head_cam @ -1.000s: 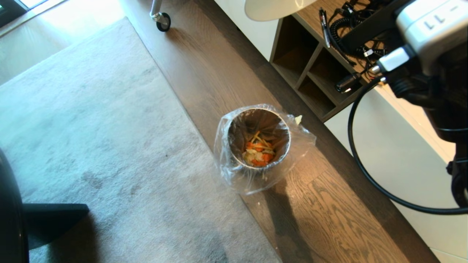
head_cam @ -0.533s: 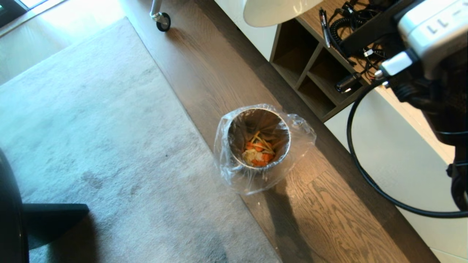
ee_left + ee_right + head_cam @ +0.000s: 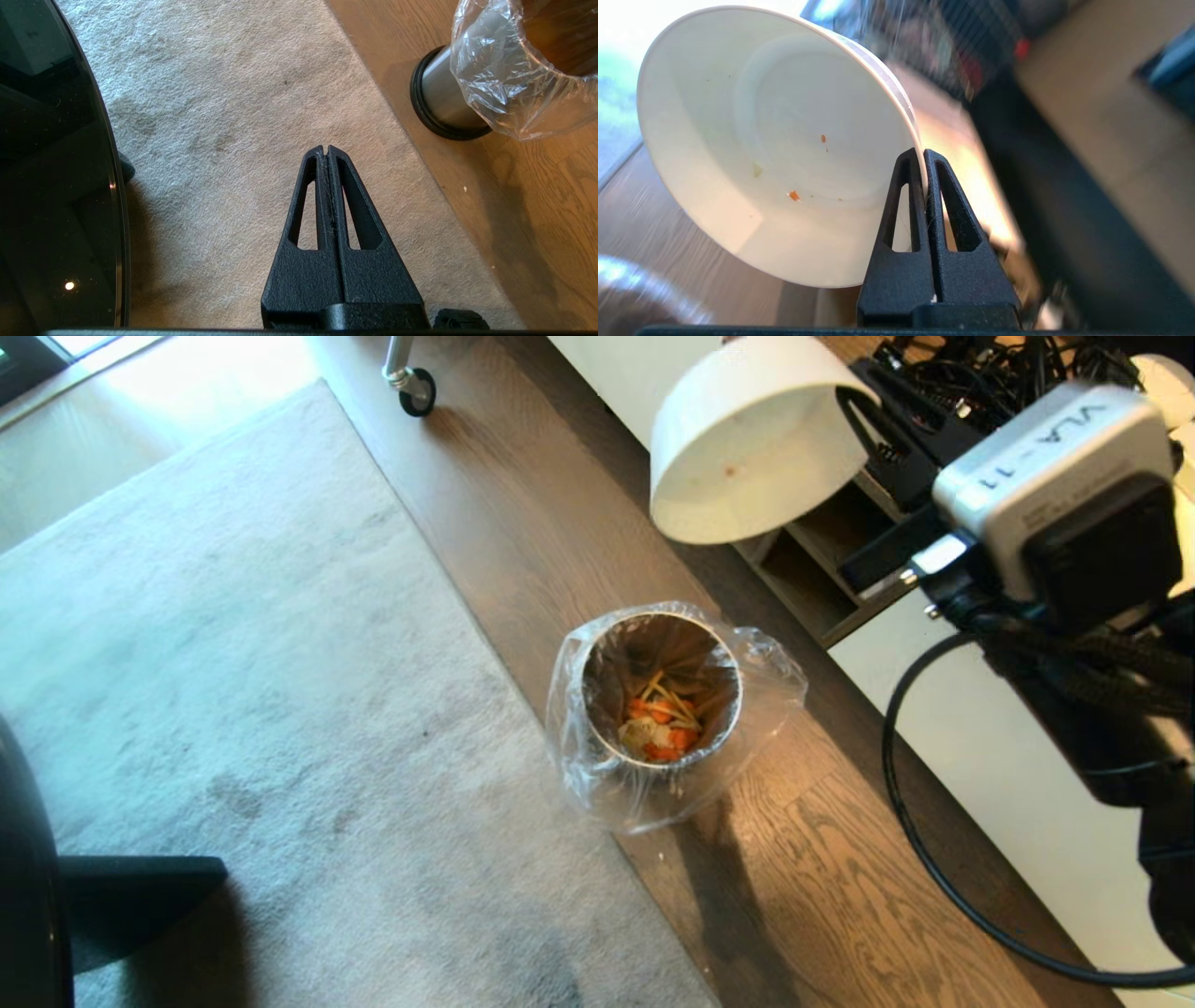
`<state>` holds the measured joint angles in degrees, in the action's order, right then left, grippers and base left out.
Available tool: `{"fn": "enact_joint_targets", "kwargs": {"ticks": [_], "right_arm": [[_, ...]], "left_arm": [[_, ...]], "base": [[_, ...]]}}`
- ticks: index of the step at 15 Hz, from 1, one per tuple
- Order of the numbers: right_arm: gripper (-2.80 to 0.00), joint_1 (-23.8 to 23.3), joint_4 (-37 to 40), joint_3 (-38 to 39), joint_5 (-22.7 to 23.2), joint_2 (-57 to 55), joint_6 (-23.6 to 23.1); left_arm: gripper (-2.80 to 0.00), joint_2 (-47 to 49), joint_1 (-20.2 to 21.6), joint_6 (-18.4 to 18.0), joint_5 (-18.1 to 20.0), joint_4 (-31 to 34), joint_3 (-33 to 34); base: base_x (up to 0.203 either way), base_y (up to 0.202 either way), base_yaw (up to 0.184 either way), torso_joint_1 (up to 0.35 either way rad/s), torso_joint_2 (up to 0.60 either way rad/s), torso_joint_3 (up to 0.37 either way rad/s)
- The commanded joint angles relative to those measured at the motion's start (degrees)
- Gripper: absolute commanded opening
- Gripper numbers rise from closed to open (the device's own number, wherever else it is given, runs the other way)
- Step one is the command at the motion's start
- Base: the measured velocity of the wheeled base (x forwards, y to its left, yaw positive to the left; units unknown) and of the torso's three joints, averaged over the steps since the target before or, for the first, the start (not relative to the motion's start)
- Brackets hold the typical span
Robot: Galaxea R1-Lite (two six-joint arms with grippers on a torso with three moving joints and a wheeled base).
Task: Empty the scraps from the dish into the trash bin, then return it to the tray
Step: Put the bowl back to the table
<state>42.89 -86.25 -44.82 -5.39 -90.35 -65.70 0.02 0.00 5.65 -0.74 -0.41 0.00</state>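
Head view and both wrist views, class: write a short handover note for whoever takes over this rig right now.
Right pincer: shut on the dish, pinching its rim, held up beyond the trash bin.
Left pincer: shut, empty, parked over the carpet beside the bin.
Scraps: in the bin; only a few specks cling inside the dish.
Done: emptying.
Left: return the dish to the tray, which is not in view.
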Motion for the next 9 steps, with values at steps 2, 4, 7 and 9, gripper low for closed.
{"fn": "enact_joint_targets", "kwargs": {"ticks": [2, 4, 7, 9], "right_arm": [[-2.8, -0.08, 11.17, 3.96, -10.95, 5.12, 7.19], [-2.8, -0.81, 21.49, 3.99, -12.26, 8.71, 10.17], [-2.8, -2.69, 37.12, 4.11, -12.5, 14.1, 12.61], [-2.8, -4.71, 47.51, 3.91, -12.42, 16.91, 14.57]], "left_arm": [[-2.8, -0.02, 0.0, 0.06, -0.05, -0.02, 0.0], [-2.8, -0.02, 0.0, 0.06, -0.05, -0.02, 0.0], [-2.8, -0.02, 0.0, 0.06, -0.05, -0.02, 0.0], [-2.8, -0.02, 0.0, 0.06, -0.05, -0.02, 0.0]], "base": [[0.0, 0.0, 0.0, 0.0, 0.0, 0.0], [0.0, 0.0, 0.0, 0.0, 0.0, 0.0], [0.0, 0.0, 0.0, 0.0, 0.0, 0.0], [0.0, 0.0, 0.0, 0.0, 0.0, 0.0]]}}
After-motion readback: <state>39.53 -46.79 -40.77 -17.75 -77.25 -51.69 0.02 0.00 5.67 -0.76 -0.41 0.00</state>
